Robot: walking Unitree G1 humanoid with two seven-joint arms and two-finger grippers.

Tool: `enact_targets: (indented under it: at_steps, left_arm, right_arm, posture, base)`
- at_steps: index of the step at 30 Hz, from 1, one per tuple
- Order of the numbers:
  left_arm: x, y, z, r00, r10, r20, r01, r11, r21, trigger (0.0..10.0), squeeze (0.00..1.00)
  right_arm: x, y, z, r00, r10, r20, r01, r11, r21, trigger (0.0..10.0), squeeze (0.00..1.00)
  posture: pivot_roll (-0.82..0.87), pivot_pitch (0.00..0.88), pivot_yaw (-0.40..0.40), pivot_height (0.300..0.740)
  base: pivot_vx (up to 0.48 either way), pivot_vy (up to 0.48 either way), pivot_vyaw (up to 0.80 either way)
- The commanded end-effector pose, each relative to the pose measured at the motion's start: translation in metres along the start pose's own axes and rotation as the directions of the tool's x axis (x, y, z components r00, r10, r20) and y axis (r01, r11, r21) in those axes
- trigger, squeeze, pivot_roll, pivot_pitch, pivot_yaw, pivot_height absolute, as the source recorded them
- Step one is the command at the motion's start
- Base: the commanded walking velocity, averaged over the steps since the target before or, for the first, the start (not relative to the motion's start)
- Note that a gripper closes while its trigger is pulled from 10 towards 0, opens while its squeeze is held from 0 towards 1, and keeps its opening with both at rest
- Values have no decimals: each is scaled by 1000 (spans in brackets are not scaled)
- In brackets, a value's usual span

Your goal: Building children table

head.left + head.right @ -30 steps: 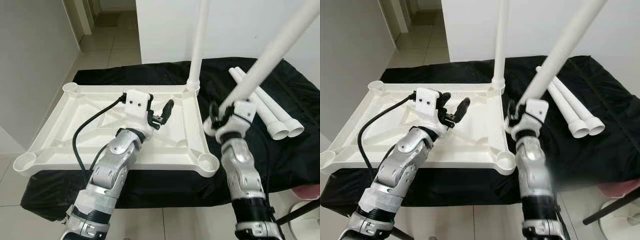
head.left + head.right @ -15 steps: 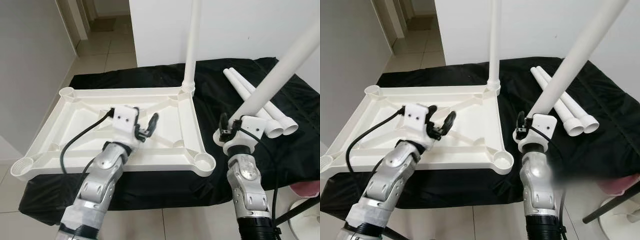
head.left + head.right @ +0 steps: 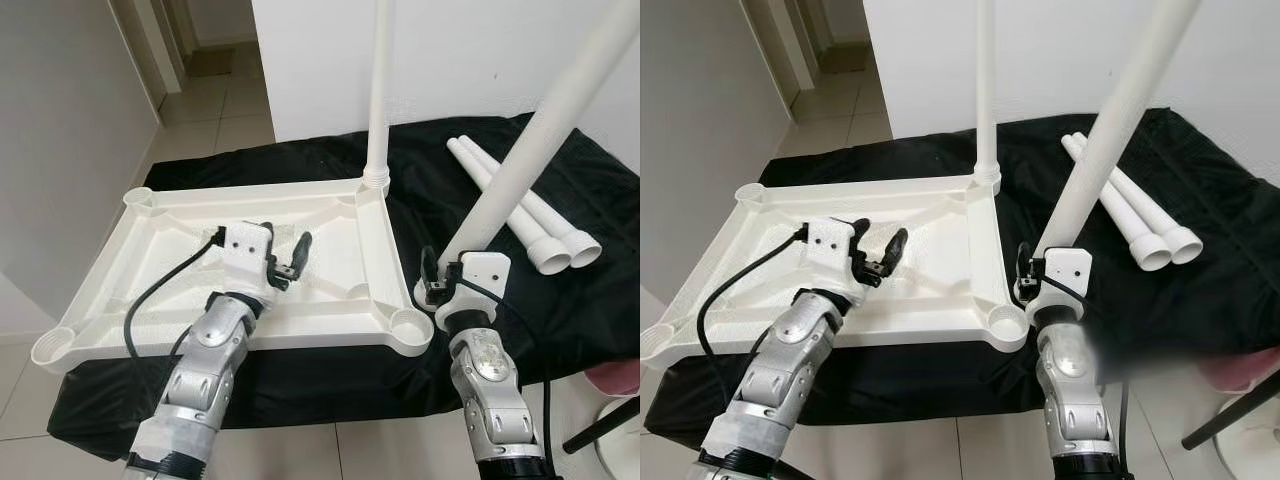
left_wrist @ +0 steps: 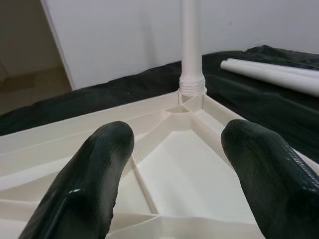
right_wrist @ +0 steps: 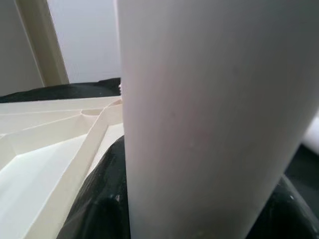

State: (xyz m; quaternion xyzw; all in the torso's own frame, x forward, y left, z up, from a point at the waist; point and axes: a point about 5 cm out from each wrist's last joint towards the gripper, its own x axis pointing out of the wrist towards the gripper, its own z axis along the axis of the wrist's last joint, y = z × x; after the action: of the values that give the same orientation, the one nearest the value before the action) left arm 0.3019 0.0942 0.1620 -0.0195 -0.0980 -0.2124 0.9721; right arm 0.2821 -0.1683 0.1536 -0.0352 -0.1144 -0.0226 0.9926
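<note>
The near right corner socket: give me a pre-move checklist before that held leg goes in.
1. Right gripper shut on the held leg: ok.
2. Near right socket unfilled: ok.
3. Leg's lower end over the socket: not ok, it sits beside the corner.
4. Leg upright: not ok, tilted.
5. Left gripper bracing the tabletop: not ok, open above it.
6. Far right leg seated: ok.

A home — tiled floor [image 3: 215,100], white walls [image 3: 470,50], hallway doorway [image 3: 200,20].
</note>
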Motion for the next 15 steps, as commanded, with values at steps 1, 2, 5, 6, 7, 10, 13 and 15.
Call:
enact_targets:
  at_steps: [1,2,5,6,7,10,13,15]
  left_arm:
    - [-7,3,-7,999,-33,-22,33,999,9,10000,0]
    - [-7,3,-8,999,-35,-25,36,999,10,10000,0]
    - [-9,3,-9,999,-39,-23,40,999,17,10000,0]
    - [-9,4,-9,999,-41,-19,42,999,22,10000,0]
    - [-10,5,-10,999,-37,-21,38,999,11,10000,0]
    - [-8,5,-11,999,-21,-25,21,1000,-12,10000,0]
    - [-8,2,-12,1000,6,-30,-7,1000,-21,10000,0]
    - [-8,0,-13,1000,0,-30,-1,1000,-31,10000,0]
  right_arm:
    - [2,1,5,1000,-3,29,3,1000,1,10000,0]
    - [2,2,5,1000,-4,29,4,1000,0,10000,0]
    - [1,4,4,1000,-6,28,6,1000,0,10000,0]
    - [0,6,4,1000,-7,27,7,1000,0,10000,0]
    - [0,8,4,1000,-14,26,14,1000,5,10000,0]
    - [2,11,4,999,-20,25,19,1000,10,10000,0]
    - [4,14,6,999,-24,29,23,1000,18,10000,0]
    - [5,14,7,999,-24,32,23,1000,16,10000,0]
  posture:
    - [-100,0,150,740]
    - [-100,0,150,740]
    - [-101,0,143,740]
    - [-101,0,143,740]
    - [-100,0,140,740]
    - [-100,0,135,740]
    - [-95,0,118,740]
    - [-94,0,111,740]
  base:
    - [0,0,0]
    - [0,0,0]
    - [0,0,0]
    - [0,0,0]
    - [0,0,0]
    - [0,0,0]
    - [0,0,0]
    - [0,0,0]
